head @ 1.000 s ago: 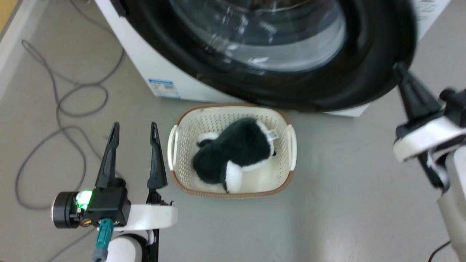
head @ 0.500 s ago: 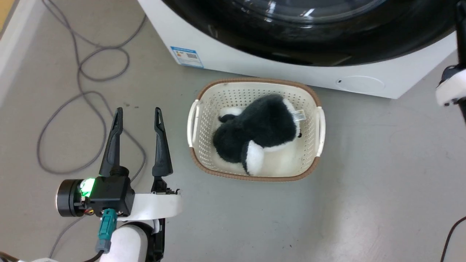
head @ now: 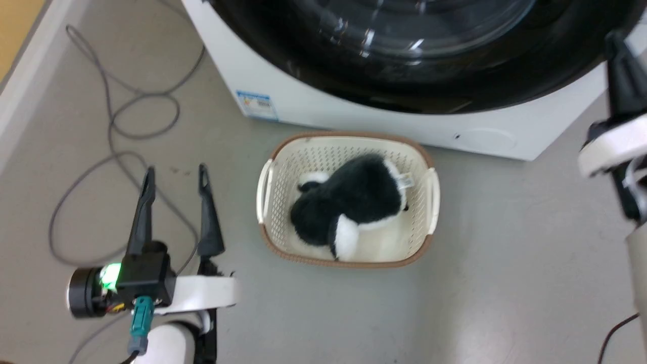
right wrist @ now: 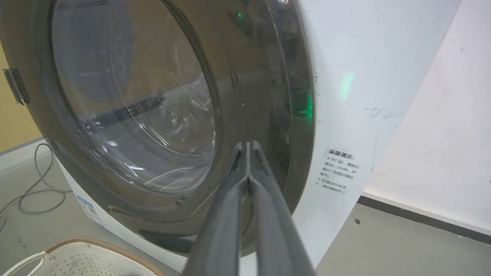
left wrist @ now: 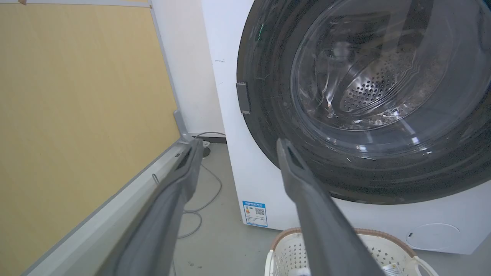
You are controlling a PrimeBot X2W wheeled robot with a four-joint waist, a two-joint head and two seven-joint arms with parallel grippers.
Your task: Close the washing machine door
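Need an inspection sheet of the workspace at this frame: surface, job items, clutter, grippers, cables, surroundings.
Surface: smooth grey floor, a few faint marks.
Job's things: large round black-rimmed glass washing machine door looks flush against the big white front-loading washing machine; latching cannot be told.
Clutter: cream perforated basket with brown rim on the floor before the machine, holding a black-and-white plush toy.
Grippers: left gripper open, empty, left of the basket; right gripper shut, empty, tips at the door's black rim, contact cannot be told.
Cables: grey cable looped on the floor left of the machine; dark cable at lower right.
Surroundings: yellow wall panel; white wall.
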